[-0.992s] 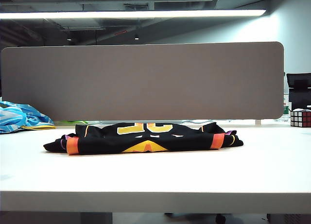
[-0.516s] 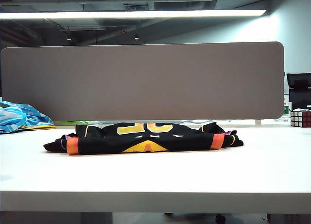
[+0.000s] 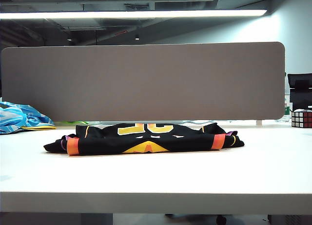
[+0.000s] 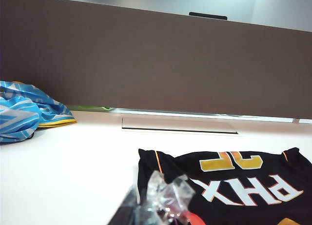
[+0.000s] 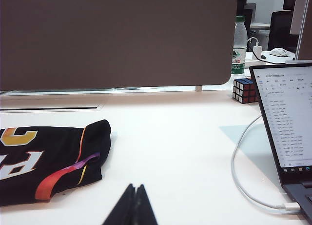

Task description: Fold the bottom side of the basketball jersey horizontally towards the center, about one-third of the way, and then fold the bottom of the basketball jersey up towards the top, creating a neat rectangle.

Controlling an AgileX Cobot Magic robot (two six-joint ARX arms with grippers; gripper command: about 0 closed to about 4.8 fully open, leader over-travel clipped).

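The basketball jersey (image 3: 146,138) lies folded into a flat black bundle at the middle of the white table, with yellow number parts and orange piping showing. In the left wrist view the jersey (image 4: 234,186) shows white "PHX" lettering. My left gripper (image 4: 163,200) hovers at the jersey's corner, shut, its tips wrapped in crinkled clear film and holding no cloth. My right gripper (image 5: 135,188) is shut with its black tips pressed together, over bare table beside the jersey's (image 5: 53,159) other end. Neither gripper appears in the exterior view.
A light blue-and-white cloth (image 3: 20,117) lies at the table's far left. A brown partition (image 3: 146,81) runs along the back. A puzzle cube (image 5: 245,90), a bottle (image 5: 239,42), an open laptop (image 5: 287,122) and its white cable (image 5: 242,178) sit on the right.
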